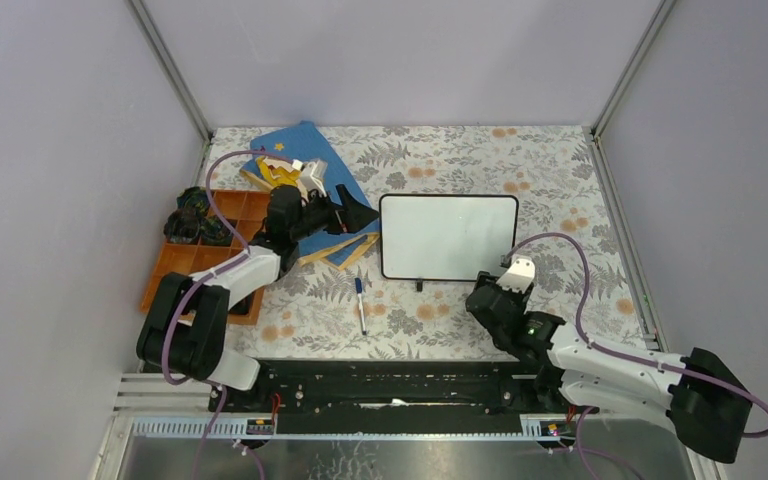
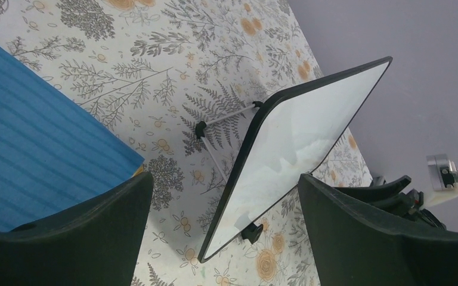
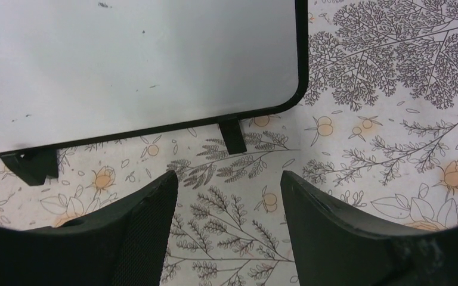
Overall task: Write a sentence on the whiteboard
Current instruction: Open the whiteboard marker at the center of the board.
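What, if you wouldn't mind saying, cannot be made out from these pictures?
Top view: the cover of the blue book, partly hidden under the left arm.
Top view: the dark items in the orange tray, too small to identify.
Top view: the marker, too small to tell if capped.
Right wrist view: the whiteboard, cut off by the top and left edges; its faint specks are too small to read.

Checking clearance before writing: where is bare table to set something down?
Bare: the far strip behind the whiteboard, the stretch right of it, and the near strip between the marker and the right gripper. Crowded: the left, with orange tray, blue book and left gripper.
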